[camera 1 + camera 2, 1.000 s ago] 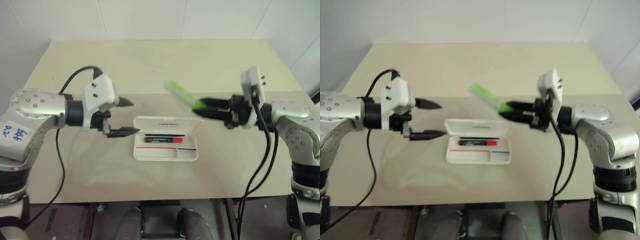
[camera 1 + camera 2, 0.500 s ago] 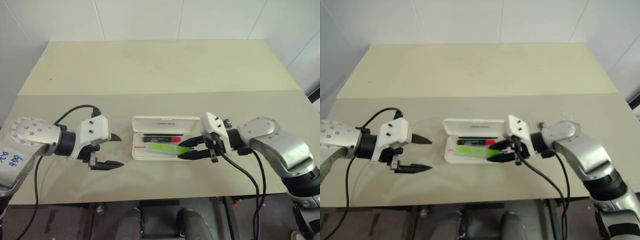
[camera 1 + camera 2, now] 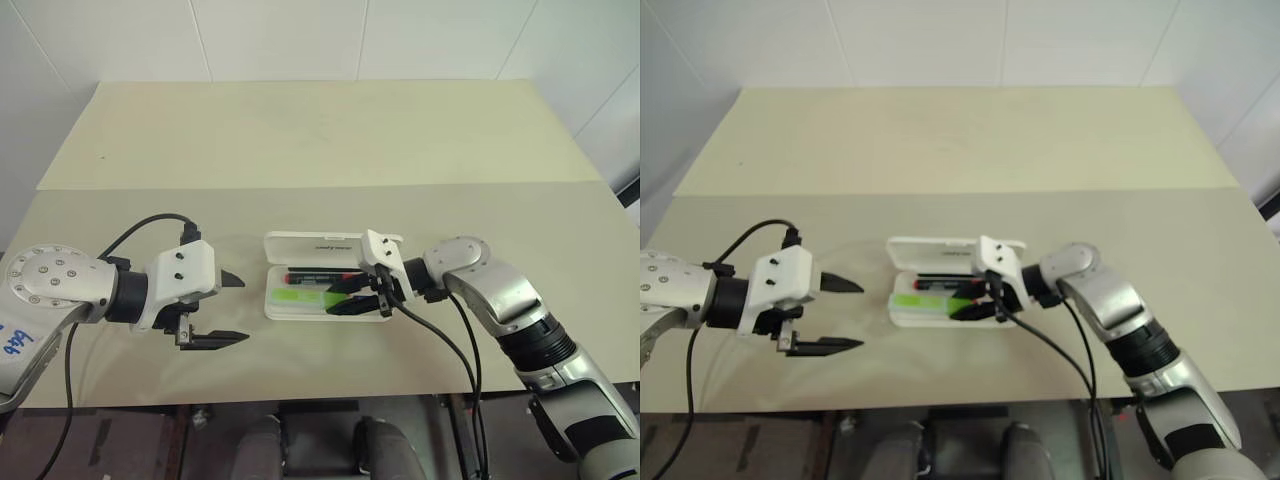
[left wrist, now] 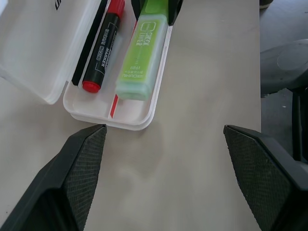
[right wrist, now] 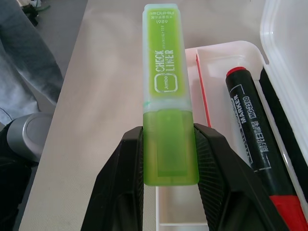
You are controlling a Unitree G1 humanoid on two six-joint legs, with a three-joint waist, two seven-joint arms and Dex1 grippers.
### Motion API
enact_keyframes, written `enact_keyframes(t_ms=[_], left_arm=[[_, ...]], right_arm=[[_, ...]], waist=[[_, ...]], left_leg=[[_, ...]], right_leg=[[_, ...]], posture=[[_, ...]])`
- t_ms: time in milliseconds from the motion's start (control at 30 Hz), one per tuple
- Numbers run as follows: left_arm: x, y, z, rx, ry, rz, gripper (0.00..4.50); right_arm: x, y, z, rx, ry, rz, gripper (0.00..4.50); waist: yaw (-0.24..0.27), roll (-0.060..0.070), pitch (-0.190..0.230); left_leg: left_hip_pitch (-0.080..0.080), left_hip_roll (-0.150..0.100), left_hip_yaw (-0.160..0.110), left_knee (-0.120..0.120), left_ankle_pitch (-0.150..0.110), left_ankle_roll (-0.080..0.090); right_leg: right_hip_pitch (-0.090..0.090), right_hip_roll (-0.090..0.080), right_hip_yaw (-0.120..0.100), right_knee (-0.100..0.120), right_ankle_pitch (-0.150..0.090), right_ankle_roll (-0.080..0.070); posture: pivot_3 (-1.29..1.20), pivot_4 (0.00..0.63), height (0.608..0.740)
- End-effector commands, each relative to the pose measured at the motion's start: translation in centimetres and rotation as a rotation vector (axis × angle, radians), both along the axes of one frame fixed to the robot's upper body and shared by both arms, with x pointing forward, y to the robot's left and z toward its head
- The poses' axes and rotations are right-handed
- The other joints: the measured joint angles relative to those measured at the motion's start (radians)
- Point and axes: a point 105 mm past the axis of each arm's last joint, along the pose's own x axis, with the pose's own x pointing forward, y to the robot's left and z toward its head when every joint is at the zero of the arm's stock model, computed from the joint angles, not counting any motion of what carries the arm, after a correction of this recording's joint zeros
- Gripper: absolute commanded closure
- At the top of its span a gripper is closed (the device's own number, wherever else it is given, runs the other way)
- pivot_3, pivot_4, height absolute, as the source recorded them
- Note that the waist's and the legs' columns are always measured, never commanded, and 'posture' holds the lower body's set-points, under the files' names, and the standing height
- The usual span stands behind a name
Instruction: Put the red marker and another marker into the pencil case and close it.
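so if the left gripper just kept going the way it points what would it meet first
Most likely the near end of the open pencil case, which lies just ahead of the left gripper between its wide-open jaws. Beyond it lies the lime-green highlighter. Height above the table is hard to judge.

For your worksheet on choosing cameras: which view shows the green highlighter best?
The right wrist view: the green highlighter runs up the picture, label readable, clamped between the right gripper fingers. The left wrist view shows it over the pencil case. Both eye views show a small green strip.
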Motion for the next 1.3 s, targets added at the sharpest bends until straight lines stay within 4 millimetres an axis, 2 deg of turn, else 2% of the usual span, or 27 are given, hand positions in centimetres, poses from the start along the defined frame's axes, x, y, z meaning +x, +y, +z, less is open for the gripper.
enact_keyframes(t_ms=[33,100,133,367,400,500,600,700,833,900,1000,1067,1200,1300], left_arm=[[-0.2,-0.1,0.8,0.007,-0.037,-0.002,0.32],[-0.2,0.0,0.8,0.008,-0.039,0.002,0.32],[-0.1,0.0,0.8,0.008,-0.039,0.003,0.32],[0.1,0.0,0.8,0.008,-0.044,0.002,0.32],[0.1,0.0,0.8,0.007,-0.045,0.001,0.32],[0.1,-0.3,0.9,-0.001,-0.05,-0.022,0.32],[-0.3,-1.3,1.7,-0.05,-0.068,-0.091,0.32],[-0.2,-2.9,4.6,-0.207,-0.159,-0.158,0.32],[2.5,-3.6,7.1,-0.261,-0.249,-0.092,0.32],[3.5,-4.2,7.9,-0.281,-0.263,-0.084,0.32],[7.0,-7.3,9.3,-0.328,-0.302,-0.09,0.32],[8.0,-8.7,9.7,-0.333,-0.305,-0.105,0.32],[10.2,-12.8,9.9,-0.313,-0.279,-0.068,0.32],[10.1,-14.3,10.1,-0.318,-0.264,-0.104,0.32]], right_arm=[[-0.2,0.2,0.9,0.008,-0.046,0.034,3.41],[-0.2,0.1,0.7,-0.003,-0.043,0.034,3.41],[-0.2,0.0,0.7,-0.006,-0.043,0.031,2.68],[-0.2,-0.4,0.4,-0.025,-0.048,0.024,0.14],[-0.2,-0.5,0.5,-0.027,-0.049,0.022,0.03],[-1.2,-1.7,1.2,-0.019,-0.036,0.048,0.03],[-2.9,-4.3,2.1,0.0,0.006,0.055,0.03],[-2.9,-8.6,3.8,0.053,0.03,-0.093,0.03],[-0.1,-13.2,5.4,0.102,-0.035,-0.399,0.03],[1.0,-14.6,5.8,0.127,-0.063,-0.513,0.03],[3.9,-18.0,4.8,0.106,-0.145,-0.818,0.03],[4.4,-18.7,4.2,0.094,-0.157,-0.89,0.03],[4.7,-19.7,3.6,0.128,-0.167,-1.03,0.03],[4.8,-20.2,3.1,0.142,-0.165,-1.106,0.03]], waist=[[0.0,0.0,0.0],[0.0,0.0,0.0],[0.0,0.0,0.0],[0.0,0.0,0.0],[0.0,0.0,0.0],[0.0,0.0,0.0],[0.015,0.0,0.0],[0.028,0.0,0.0],[0.025,-0.001,-0.001],[0.021,-0.001,-0.001],[0.029,-0.002,-0.001],[0.031,-0.002,-0.001],[0.03,-0.002,-0.001],[0.024,-0.002,-0.001]], left_leg=[[0.0,0.0,0.0,0.0,0.0,0.0],[0.0,0.0,0.0,0.0,0.0,0.0],[0.0,0.0,0.0,0.0,0.0,0.0],[0.0,0.001,0.0,0.0,0.0,0.0],[0.0,0.002,0.0,0.0,0.0,0.0],[0.0,0.002,0.001,0.0,0.0,-0.001],[-0.001,0.002,0.0,0.001,-0.001,0.0],[-0.001,0.002,0.001,0.003,-0.002,0.0],[0.001,0.003,0.0,0.007,-0.002,0.0],[0.002,0.004,0.001,0.007,-0.002,0.0],[0.001,0.004,0.003,0.008,-0.002,0.0],[-0.001,0.004,0.003,0.012,-0.002,0.0],[-0.001,0.004,0.005,0.011,-0.003,0.0],[-0.001,0.004,0.005,0.011,-0.003,0.0]], right_leg=[[0.0,0.0,0.0,0.0,0.0,0.0],[0.0,0.0,0.0,0.0,0.0,0.0],[0.0,0.0,0.0,0.0,0.0,0.0],[0.0,0.001,0.0,0.0,0.0,-0.001],[0.0,0.001,0.0,0.0,0.0,-0.001],[0.0,0.001,0.0,0.0,0.0,-0.001],[0.0,0.001,0.0,-0.001,0.0,-0.001],[0.001,0.001,0.0,-0.002,0.0,-0.001],[0.003,0.003,0.0,-0.004,0.001,-0.002],[0.003,0.004,0.0,-0.004,0.001,-0.002],[0.001,0.004,0.002,0.001,0.001,-0.002],[0.001,0.004,0.001,0.001,0.001,-0.002],[0.001,0.004,0.003,0.002,0.001,-0.001],[0.001,0.004,0.003,0.002,0.001,-0.001]], posture=[[0.0,0.15,0.74],[0.0,0.15,0.74],[0.0,0.15,0.74],[0.0,0.15,0.74],[0.0,0.15,0.74],[0.0,0.15,0.74],[0.0,0.15,0.74],[0.0,0.15,0.74],[0.0,0.15,0.74],[0.0,0.15,0.74],[0.0,0.15,0.74],[0.0,0.15,0.74],[0.0,0.15,0.74],[0.0,0.15,0.74]])
